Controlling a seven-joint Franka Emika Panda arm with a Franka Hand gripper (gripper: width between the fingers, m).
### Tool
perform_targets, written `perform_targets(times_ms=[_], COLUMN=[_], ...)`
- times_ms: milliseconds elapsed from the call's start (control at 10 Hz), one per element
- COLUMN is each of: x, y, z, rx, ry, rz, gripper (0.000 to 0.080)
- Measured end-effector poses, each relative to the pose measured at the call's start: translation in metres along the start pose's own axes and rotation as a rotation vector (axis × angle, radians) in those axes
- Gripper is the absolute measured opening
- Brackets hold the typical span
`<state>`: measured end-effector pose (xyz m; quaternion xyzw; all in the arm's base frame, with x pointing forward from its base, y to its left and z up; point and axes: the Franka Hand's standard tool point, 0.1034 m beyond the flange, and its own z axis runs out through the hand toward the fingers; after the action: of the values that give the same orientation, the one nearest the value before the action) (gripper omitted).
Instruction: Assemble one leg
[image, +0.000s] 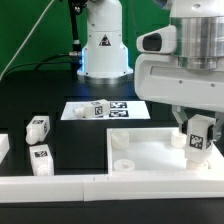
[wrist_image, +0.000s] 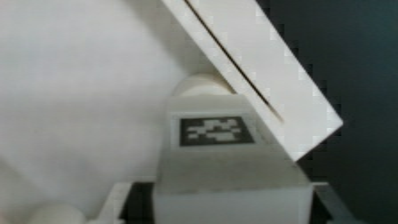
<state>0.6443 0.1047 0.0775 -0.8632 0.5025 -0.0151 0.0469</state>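
The tabletop (image: 155, 155) lies rim-up on the counter (image: 60, 90), and I hold the gripper (image: 197, 128) over its corner at the exterior view's right, jaws clamped on 1 upright leg (image: 197, 137). I judge the step in hand to be seating this leg: the wrist view shows it just beside the rim (wrist_image: 267, 75), though I cannot tell whether it touches. The next move calls for turning it in the corner socket, then letting go; 3 spare legs (image: 38, 128) lie about, two of them close together.
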Motion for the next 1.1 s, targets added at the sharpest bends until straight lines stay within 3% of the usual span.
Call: perform_targets(times_ms=[300,500,600,700,900,1100], x=[0.002,0.001,-0.001,-0.004,-0.011,-0.008], y=[0.002,0.002,0.003,0.001,0.001,0.001], z=[0.000,0.000,-0.001,-0.001,0.000,0.000], rx=[0.009,0.008,-0.017,-0.021,-0.025,-0.024], ry=[-0.020,-0.020,-0.016,-0.014,-0.023,-0.021], rz=[0.277,0.252,0.061,-0.149,-0.312,-0.478], gripper=[0.0287,0.0287,0.0475,0.0590,0.0637,0.0646])
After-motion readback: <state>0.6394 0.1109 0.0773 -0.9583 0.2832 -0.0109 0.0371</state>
